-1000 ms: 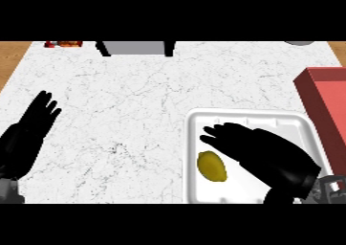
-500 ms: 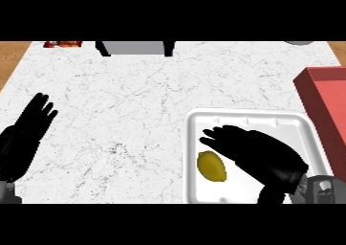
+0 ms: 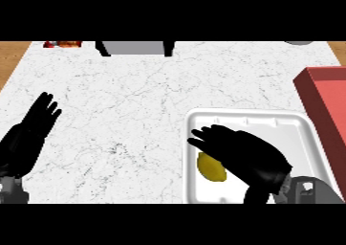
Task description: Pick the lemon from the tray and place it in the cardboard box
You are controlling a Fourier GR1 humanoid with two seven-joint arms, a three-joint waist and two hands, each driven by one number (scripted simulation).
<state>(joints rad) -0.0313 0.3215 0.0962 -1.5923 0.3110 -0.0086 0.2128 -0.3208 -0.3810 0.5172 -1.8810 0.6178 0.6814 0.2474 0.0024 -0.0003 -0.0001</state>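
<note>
Reaching in from the lower right on a grey forearm (image 3: 311,192): right hand (image 3: 246,155), black, palm down, low over the tray (image 3: 303,139). Fingers stretched toward the upper left, slightly fanned, relaxed, closed on nothing. Wrist bent above the tray's lower right corner. Covering the lemon's right edge from this view; cannot tell whether touching it.

At the view's left edge: left hand (image 3: 27,141), also black, resting with fingers straight and pointing up, holding nothing, well apart from the tray.

In the tray's lower left part, just under the right hand's fingers: lemon (image 3: 210,168), yellow, smooth-looking, oval, long axis running roughly up and down.

Tray white and glossy, rectangular with rounded corners and a raised rim. Just beside it, on the right: red box (image 3: 332,110), straight-walled, cut off by the view's edge. Beneath everything: counter (image 3: 147,100), white stone look with thin grey veins, brown wood showing past its top corners.
</note>
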